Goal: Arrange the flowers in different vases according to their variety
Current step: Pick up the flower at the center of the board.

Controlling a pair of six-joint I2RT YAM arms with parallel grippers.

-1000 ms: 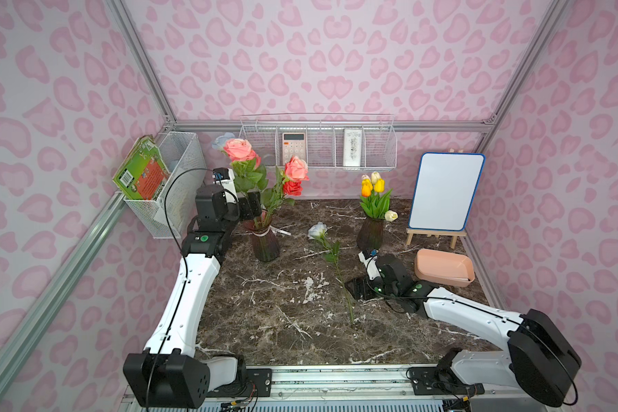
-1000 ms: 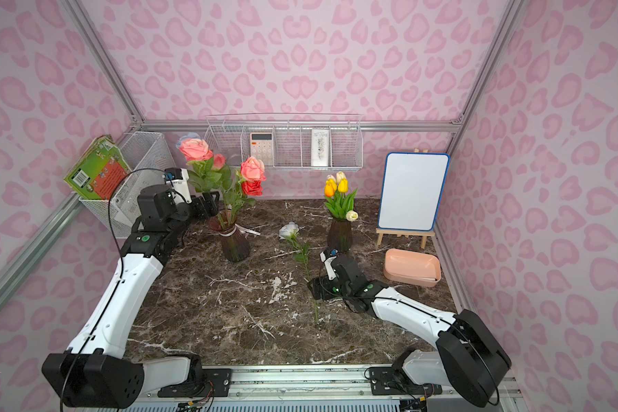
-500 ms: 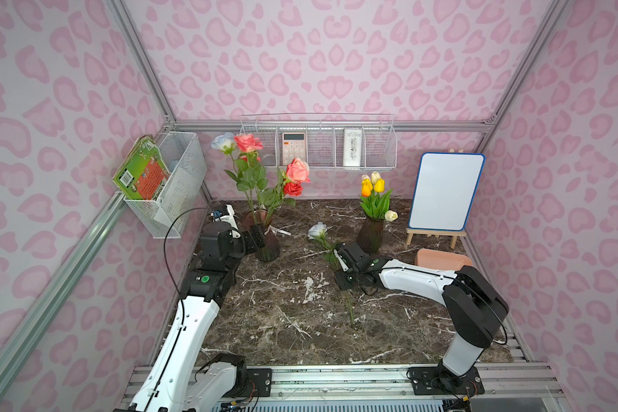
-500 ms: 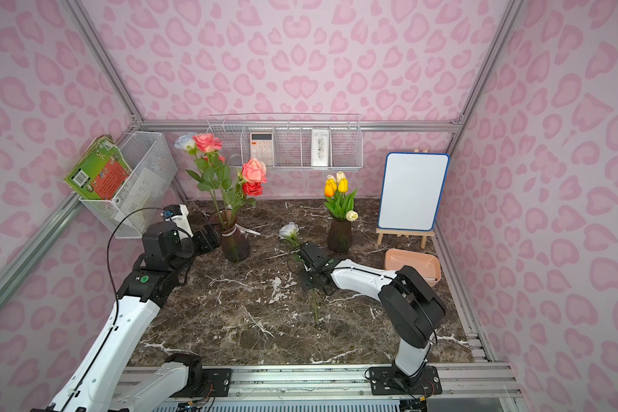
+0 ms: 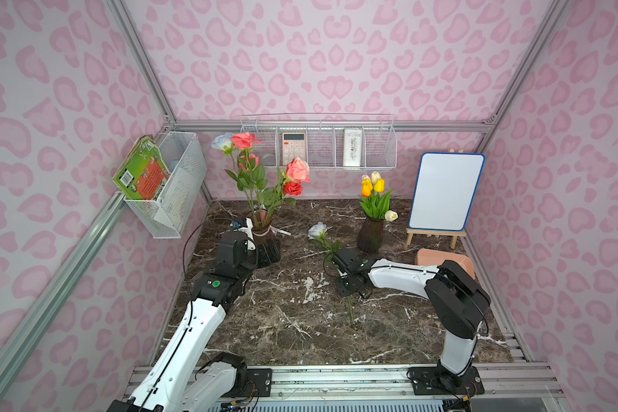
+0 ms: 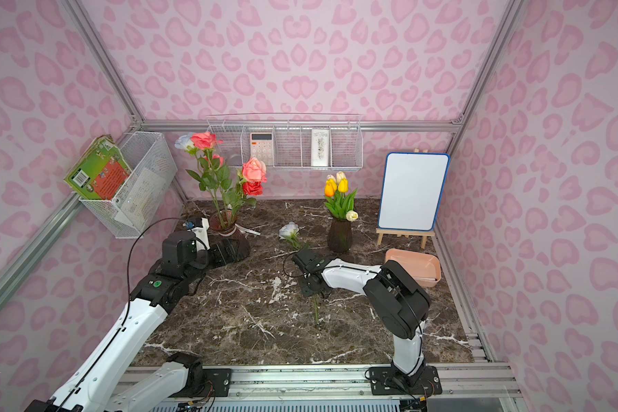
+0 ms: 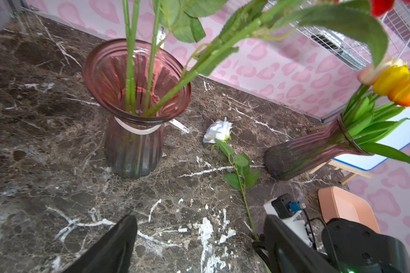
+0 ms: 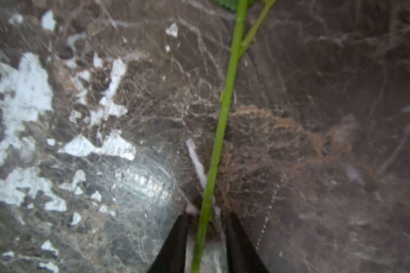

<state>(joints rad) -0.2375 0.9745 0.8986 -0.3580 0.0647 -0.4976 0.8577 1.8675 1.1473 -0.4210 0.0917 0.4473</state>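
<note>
In both top views a banded vase filled with roses is seen at the back of the marble surface. A plain vase with tulips stands to its right. Between them a pale rose lies flat, its stem running toward the front edge. The left end effector is held raised near the banded vase. The right end effector is lowered over the middle of the lying stem.

In the left wrist view the left end effector is seen spread wide, with nothing between its fingers. The banded vase and the pale rose lie beyond it.

In the right wrist view the stem passes between the fingers of the right end effector. These are drawn in close on both sides, yet a narrow gap is visible on each, so the stem is straddled rather than clamped.
</note>
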